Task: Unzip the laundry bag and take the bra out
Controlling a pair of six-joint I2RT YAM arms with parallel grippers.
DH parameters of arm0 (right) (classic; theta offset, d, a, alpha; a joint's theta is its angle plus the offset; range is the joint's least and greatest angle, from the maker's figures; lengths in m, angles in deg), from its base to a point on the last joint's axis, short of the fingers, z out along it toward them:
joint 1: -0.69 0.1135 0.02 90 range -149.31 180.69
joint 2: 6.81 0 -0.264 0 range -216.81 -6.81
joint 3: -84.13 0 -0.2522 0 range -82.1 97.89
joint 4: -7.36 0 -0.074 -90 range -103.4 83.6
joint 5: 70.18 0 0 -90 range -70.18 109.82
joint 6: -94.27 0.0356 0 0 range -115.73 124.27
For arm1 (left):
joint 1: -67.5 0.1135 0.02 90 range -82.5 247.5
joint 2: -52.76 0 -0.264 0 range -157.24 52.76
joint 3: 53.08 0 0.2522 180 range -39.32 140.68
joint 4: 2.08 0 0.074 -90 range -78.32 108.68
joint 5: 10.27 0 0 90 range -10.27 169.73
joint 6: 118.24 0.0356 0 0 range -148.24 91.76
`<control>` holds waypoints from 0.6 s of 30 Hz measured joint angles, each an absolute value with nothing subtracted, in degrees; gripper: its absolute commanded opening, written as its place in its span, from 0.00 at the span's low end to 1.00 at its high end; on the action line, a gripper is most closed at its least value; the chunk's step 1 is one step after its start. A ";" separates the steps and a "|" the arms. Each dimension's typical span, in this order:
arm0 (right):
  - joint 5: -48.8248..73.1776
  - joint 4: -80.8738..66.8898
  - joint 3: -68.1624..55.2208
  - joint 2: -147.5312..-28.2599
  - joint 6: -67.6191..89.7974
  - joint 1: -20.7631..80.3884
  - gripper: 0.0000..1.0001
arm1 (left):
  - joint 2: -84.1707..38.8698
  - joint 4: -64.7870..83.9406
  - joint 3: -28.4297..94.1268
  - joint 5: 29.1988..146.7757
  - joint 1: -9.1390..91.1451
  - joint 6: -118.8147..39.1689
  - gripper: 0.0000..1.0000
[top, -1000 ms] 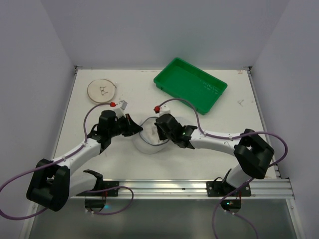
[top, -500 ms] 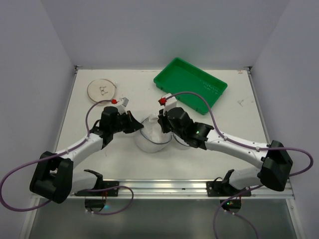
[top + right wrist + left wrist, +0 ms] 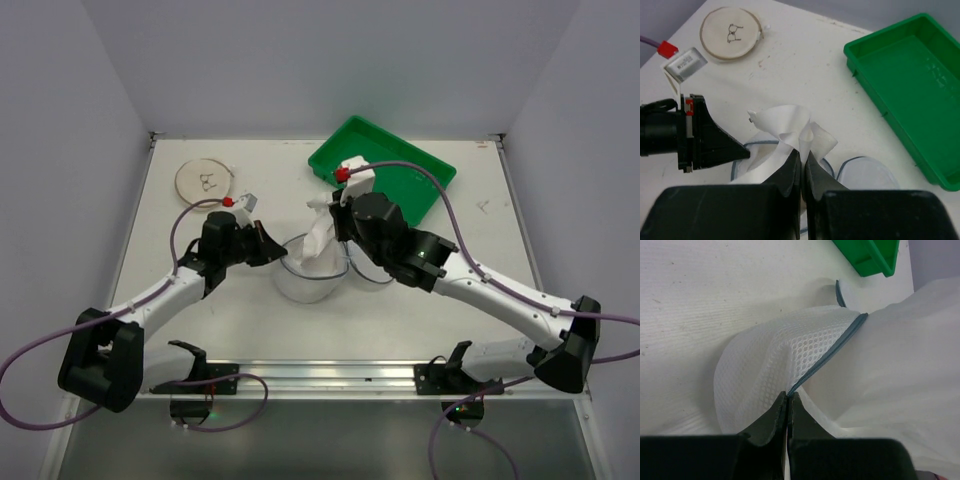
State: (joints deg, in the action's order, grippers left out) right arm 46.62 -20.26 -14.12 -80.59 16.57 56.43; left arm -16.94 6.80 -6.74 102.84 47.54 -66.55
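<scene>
The right gripper (image 3: 802,156) is clamped on the bra (image 3: 790,125), which rises from the open laundry bag (image 3: 305,282) mid-table, long axis 12 to 6; the left gripper (image 3: 788,399) pinches the bag's 9 o'clock zipper rim (image 3: 832,355)

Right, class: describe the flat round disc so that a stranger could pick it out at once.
Start at the white table and go to its far left corner, across from the green tray. The disc lies flat there, beige and round. Only it bears a small drawing of spectacles.
</scene>
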 measured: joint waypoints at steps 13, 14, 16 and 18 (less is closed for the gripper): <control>54.60 -25.40 -3.06 -78.87 10.58 55.23 0.00 | -16.74 7.06 -5.93 104.35 47.54 -66.59 0.00; 55.21 -25.86 -1.55 -79.30 10.12 54.64 0.00 | -16.74 7.08 -5.87 104.37 47.54 -66.59 0.00; 55.96 -26.36 1.95 -80.35 9.49 53.11 0.00 | -16.76 7.10 -5.65 104.37 47.54 -66.57 0.00; 56.48 -27.28 6.84 -81.62 9.01 51.19 0.00 | -16.76 7.12 -5.30 104.37 47.54 -66.57 0.00</control>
State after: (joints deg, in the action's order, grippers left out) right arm 56.48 -27.28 6.84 -81.62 9.01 51.19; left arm -16.76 7.12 -5.30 104.37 47.54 -66.57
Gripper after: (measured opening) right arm 0.020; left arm 0.012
